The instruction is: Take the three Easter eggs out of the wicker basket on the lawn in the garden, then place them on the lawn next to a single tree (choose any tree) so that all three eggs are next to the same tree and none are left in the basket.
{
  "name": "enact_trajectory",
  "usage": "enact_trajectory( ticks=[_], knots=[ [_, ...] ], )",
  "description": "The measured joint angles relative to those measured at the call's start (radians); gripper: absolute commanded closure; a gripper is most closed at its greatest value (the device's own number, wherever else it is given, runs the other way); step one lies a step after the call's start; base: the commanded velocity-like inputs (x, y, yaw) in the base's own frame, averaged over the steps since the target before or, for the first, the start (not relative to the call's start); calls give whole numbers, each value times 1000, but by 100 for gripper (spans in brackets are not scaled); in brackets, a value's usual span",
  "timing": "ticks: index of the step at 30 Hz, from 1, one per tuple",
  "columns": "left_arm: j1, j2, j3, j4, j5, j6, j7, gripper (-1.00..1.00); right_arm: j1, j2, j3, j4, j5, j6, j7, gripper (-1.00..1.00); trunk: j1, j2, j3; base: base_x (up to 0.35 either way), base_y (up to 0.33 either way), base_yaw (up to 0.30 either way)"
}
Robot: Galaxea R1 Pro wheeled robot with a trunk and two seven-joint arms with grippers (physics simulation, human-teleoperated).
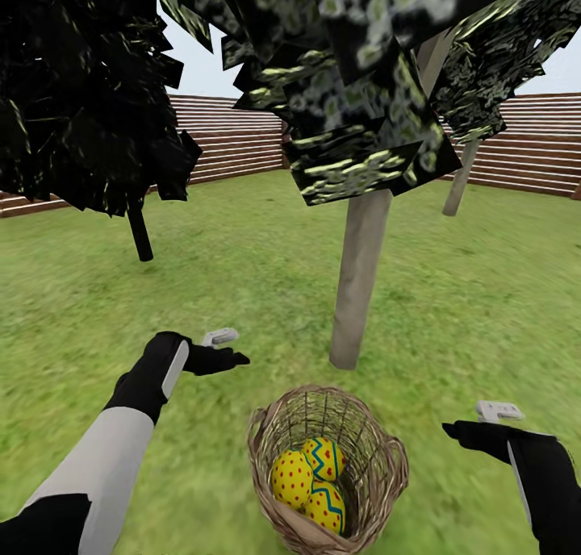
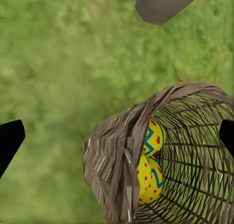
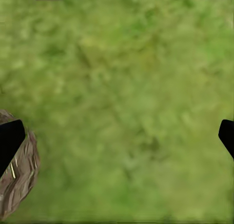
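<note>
Three Easter eggs (image 1: 311,478) lie together in the wicker basket (image 1: 379,474), which stands on the lawn (image 1: 242,297) close in front of us, just near of the pale trunk of the tree (image 1: 361,277). From the head we see all three eggs, our left gripper (image 1: 222,349) hovering left of the basket and our right gripper (image 1: 476,424) to its right, both apart from it and holding nothing. From the left wrist all three eggs (image 2: 151,160) show through the basket's (image 2: 112,160) mouth, with the foot of the trunk (image 2: 163,4) at the far edge; the dark fingertips (image 2: 9,138) sit wide at both edges, so that hand is spread and empty. From the right wrist we see grass (image 3: 131,107) with a sliver of the basket's (image 3: 22,180) weave beside one fingertip (image 3: 9,138); its fingers are likewise spread, nothing between them. Far off, a black-trunked tree (image 1: 139,232) stands left, and a slatted fence (image 1: 234,139) runs behind.
</note>
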Motion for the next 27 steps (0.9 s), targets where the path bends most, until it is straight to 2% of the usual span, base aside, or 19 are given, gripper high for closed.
enact_trajectory(
  ticks=[2,6,12,14,19,24,26,27],
  knots=[
    [0,1,14,-1,6,0,0,-100,0,-3,19,-8,5,18,-2,-100,0,0,1,0,-275,260],
    [0,0,25,-1,27,0,0,-100,0,-3,23,-10,6,24,-4,-100,0,0,3,0,-320,278],
    [1,4,29,-2,100,-1,5,-100,0,-5,22,-11,6,25,-5,-100,0,0,5,0,-336,285],
    [1,5,30,-2,113,-1,6,-100,0,-5,21,-11,6,25,-5,-100,0,0,6,0,-338,285],
    [1,5,30,-2,122,1,6,-100,0,-6,21,-11,6,24,-5,-100,0,0,8,0,-180,285],
    [1,5,29,-2,123,1,6,-100,0,-6,27,-19,4,21,0,-100,0,0,9,-8,-10,64],
    [1,4,29,-8,123,1,6,-100,0,-6,40,-38,4,21,1,-100,0,0,9,-145,-2,12],
    [3,4,29,-21,123,1,7,-100,0,-6,74,-67,1,22,2,-100,0,0,9,-253,-1,5]
  ],
)
